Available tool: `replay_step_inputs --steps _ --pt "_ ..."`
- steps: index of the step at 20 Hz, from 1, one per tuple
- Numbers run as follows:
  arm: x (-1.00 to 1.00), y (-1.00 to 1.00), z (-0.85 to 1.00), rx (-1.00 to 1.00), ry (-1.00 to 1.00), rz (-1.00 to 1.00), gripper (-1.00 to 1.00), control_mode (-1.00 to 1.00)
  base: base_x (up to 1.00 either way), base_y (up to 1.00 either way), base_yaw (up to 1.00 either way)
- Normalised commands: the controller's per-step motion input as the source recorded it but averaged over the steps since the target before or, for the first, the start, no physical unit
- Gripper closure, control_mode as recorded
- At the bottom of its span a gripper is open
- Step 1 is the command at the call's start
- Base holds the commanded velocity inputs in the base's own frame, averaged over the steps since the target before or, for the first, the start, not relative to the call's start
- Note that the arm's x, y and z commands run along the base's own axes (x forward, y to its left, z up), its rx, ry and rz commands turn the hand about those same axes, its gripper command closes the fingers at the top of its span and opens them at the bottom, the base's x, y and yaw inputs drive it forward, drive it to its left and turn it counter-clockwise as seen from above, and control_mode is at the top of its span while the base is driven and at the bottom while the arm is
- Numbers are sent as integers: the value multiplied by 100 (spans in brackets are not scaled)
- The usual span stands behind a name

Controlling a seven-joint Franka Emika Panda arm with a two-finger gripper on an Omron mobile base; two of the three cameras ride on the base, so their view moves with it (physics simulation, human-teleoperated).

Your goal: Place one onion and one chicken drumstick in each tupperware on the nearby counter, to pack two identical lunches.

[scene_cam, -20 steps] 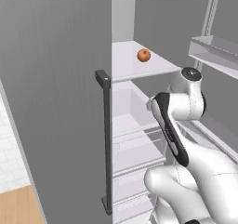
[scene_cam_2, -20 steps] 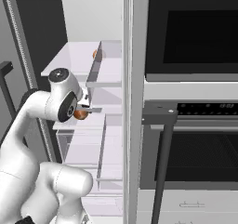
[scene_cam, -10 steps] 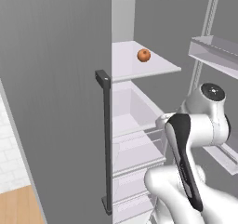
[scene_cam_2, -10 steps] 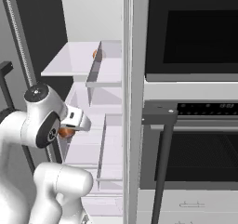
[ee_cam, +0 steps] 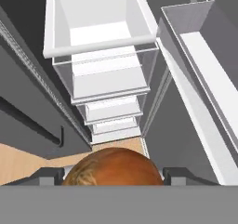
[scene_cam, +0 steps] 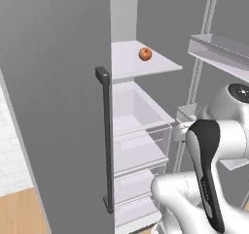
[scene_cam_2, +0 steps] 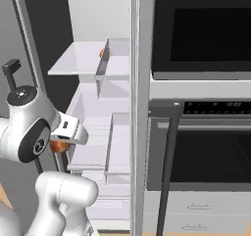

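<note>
My gripper (scene_cam_2: 61, 145) is shut on one onion (ee_cam: 114, 168), an orange-brown ball held between the fingers (ee_cam: 50, 174) in front of the open fridge, at the height of the drawers. The same onion (scene_cam_2: 58, 146) peeks out under the hand in the right base view. The other onion (scene_cam: 145, 54) rests on the fridge's upper glass shelf (scene_cam: 131, 58), and in the right base view this onion (scene_cam_2: 103, 53) is half hidden behind the clear door bin's side. The chicken drumsticks, the tupperware and the counter are out of view.
The fridge's left door with its dark handle (scene_cam: 103, 141) stands close on my left. Clear drawers (scene_cam: 141, 116) sit below the shelf, and door bins (scene_cam: 219, 46) hang on the right. A built-in oven (scene_cam_2: 206, 147) stands right of the fridge. Wooden floor (ee_cam: 28, 160) lies below.
The arm has drawn back from the fridge shelf and come down to drawer height, carrying the onion. The onion on the shelf has stayed put.
</note>
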Motion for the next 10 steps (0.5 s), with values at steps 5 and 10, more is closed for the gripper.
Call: replay_step_inputs --steps 5,10 --pt "0 0 0 0 0 0 100 100 -100 1 0" --pt "0 0 0 0 0 0 100 100 -100 -38 -27"
